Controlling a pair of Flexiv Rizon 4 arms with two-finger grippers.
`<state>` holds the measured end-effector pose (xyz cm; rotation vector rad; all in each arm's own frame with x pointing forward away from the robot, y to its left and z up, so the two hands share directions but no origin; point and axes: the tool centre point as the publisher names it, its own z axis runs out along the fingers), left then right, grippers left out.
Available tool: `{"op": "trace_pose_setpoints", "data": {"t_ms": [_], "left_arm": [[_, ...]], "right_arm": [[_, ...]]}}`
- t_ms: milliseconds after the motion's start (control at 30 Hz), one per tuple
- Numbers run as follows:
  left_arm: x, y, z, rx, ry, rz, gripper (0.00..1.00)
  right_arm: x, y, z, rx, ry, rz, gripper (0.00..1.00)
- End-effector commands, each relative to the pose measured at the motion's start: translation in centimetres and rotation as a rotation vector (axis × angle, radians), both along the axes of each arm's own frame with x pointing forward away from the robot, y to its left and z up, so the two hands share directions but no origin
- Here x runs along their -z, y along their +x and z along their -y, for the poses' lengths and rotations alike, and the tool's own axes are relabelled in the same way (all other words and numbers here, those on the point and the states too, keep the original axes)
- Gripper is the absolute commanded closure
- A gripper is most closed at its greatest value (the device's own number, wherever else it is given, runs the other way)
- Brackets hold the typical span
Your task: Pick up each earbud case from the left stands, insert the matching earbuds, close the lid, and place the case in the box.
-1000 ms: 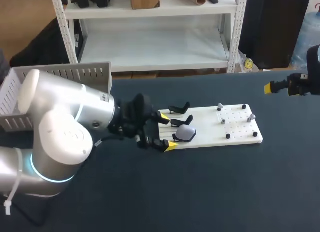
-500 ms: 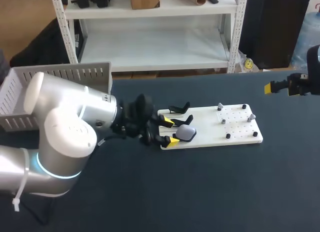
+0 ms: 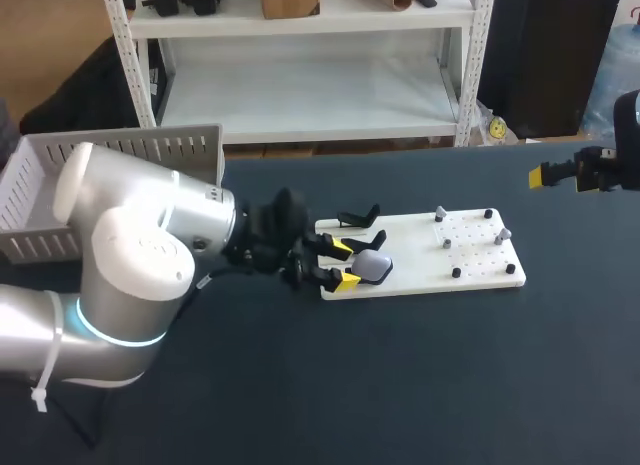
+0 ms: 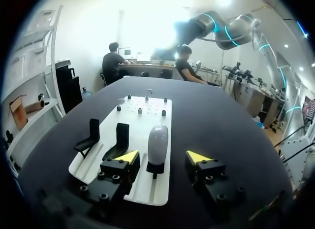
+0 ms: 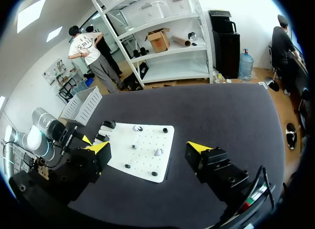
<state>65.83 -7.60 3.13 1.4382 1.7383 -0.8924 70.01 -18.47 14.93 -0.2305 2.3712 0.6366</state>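
A pale grey earbud case [image 3: 373, 267] stands on the nearest black stand at the left end of the white pegboard [image 3: 420, 247]. Two empty black stands [image 3: 360, 231] sit behind it. My left gripper [image 3: 345, 264] is level with the case. In the left wrist view the case [image 4: 157, 142] stands between the fingers of this gripper [image 4: 163, 157]; a gap shows on each side, so it is open. Small pale earbuds [image 3: 440, 214] rest on pegs at the board's right end. My right gripper [image 3: 560, 174] hangs open high at the far right, with the board [image 5: 142, 152] below and off to its left.
A white perforated box [image 3: 110, 170] stands at the back left of the dark table, behind my left arm. Several black pegs [image 3: 456, 273] stick up from the board's right half.
My left gripper has barely moved, and the fingers have narrowed. The right arm has not moved.
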Motion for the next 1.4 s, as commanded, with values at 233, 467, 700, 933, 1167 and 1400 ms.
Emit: {"op": "trace_pose_setpoints", "data": {"t_ms": [233,467,700,933,1167,1400], "left_arm": [[0.8,0.9,1.0,0.033,-0.015,-0.02,0.44],[1.1,1.1,1.5,0.043,-0.021,-0.032,0.43],[1.4,1.3,1.8,0.049,-0.032,-0.045,0.51],[1.6,1.3,2.1,0.059,-0.037,-0.052,0.51],[1.7,1.2,2.3,0.066,-0.043,-0.054,0.52],[1.7,1.1,2.5,0.073,-0.047,-0.055,0.53]], "right_arm": [[0.0,0.0,0.0,-0.002,0.0,-0.001,0.0],[0.0,0.0,0.0,-0.002,0.0,-0.001,0.0],[0.0,0.0,0.0,-0.002,0.0,-0.001,0.0],[0.0,0.0,0.0,-0.002,0.0,-0.001,0.0],[0.0,0.0,0.0,-0.002,0.0,-0.001,0.0],[0.0,0.0,0.0,-0.002,0.0,-0.001,0.0]]}}
